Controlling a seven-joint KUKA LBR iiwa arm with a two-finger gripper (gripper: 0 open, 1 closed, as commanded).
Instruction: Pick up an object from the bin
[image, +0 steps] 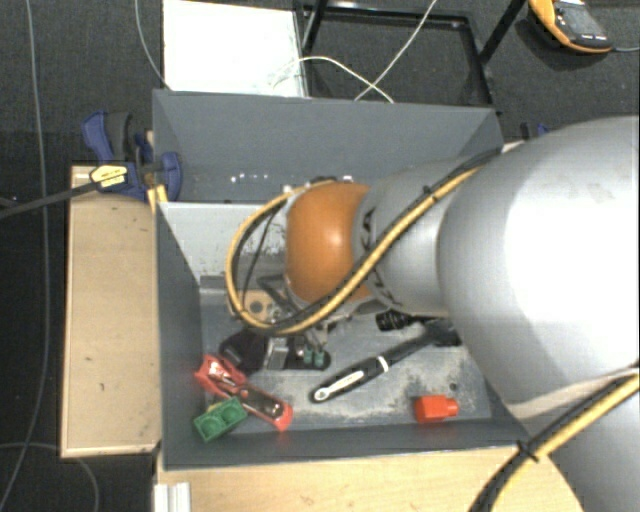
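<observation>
My gripper (292, 352) hangs low over the bin floor left of the middle, under the arm's orange cover. Just below it to the left, a red clamp-like tool (245, 392) with a metal strip lies slanted. A green block (220, 420) rests against that tool's lower side in the front left corner. Right of the gripper lies a slim tool with a black handle and a pale metal shaft (358, 377), pointing down-left. A small black thing (240, 350) sits at the gripper's left side; whether it is loose I cannot tell.
A small orange-red block (435, 407) lies near the front right wall. The arm and its cables cover the back and right of the bin. Bare floor shows between the slim tool and the orange-red block.
</observation>
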